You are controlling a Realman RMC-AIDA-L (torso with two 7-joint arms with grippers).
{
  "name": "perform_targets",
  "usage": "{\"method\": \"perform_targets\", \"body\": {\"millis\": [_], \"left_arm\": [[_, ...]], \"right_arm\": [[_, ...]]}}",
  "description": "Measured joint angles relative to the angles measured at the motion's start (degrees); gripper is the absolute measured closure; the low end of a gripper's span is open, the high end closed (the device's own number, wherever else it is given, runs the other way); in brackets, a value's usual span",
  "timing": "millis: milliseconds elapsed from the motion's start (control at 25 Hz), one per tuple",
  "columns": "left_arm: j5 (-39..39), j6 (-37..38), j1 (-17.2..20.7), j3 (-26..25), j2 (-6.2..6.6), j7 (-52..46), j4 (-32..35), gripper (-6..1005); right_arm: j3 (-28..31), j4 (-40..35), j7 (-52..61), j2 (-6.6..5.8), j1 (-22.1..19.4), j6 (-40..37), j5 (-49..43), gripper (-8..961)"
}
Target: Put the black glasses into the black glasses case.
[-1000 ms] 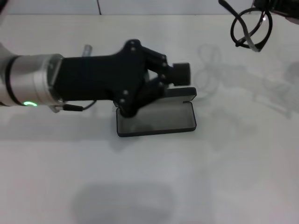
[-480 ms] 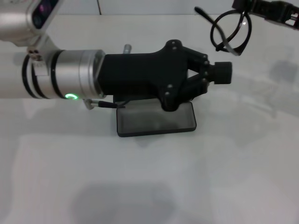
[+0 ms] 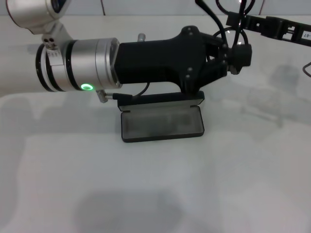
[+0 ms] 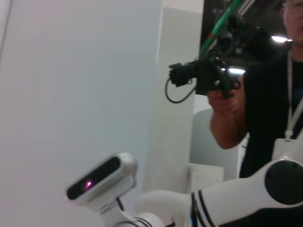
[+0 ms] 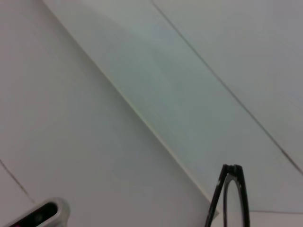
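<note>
The black glasses case (image 3: 161,124) lies open on the white table, grey lining up, its lid (image 3: 165,100) behind it. My left gripper (image 3: 241,54) reaches across above the case's far edge and looks shut. Its tip is level with the hanging black glasses (image 3: 210,14), and I cannot tell whether they touch. My right gripper (image 3: 235,20) comes in from the upper right, shut on the glasses and holding them in the air above the left gripper's tip. In the right wrist view only part of the glasses frame (image 5: 232,198) shows. The left wrist view shows none of these things.
The white table (image 3: 243,174) stretches bare around the case. My left arm's silver wrist (image 3: 77,65) covers the table's far left. A person with a camera (image 4: 222,80) stands beyond the robot.
My left gripper sank slightly and moved right, from over the case to the far edge. The right gripper carried the glasses leftward until they hang right at the left gripper's tip.
</note>
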Motion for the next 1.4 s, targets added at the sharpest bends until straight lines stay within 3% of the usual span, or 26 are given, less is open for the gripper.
{"method": "perform_targets", "body": {"millis": [360, 1400], "left_arm": [[-3.3, -4.8, 0.1, 0.1, 0.00, -0.2, 0.0, 979], [-4.5, -5.7, 0.0, 0.1, -0.18, 0.1, -0.2, 979]], "right_arm": [[-2.7, 0.0, 0.0, -0.03, 0.6, -0.2, 0.0, 850], [-8.9, -0.6, -0.1, -0.57, 1.4, -3.5, -0.1, 850]]}}
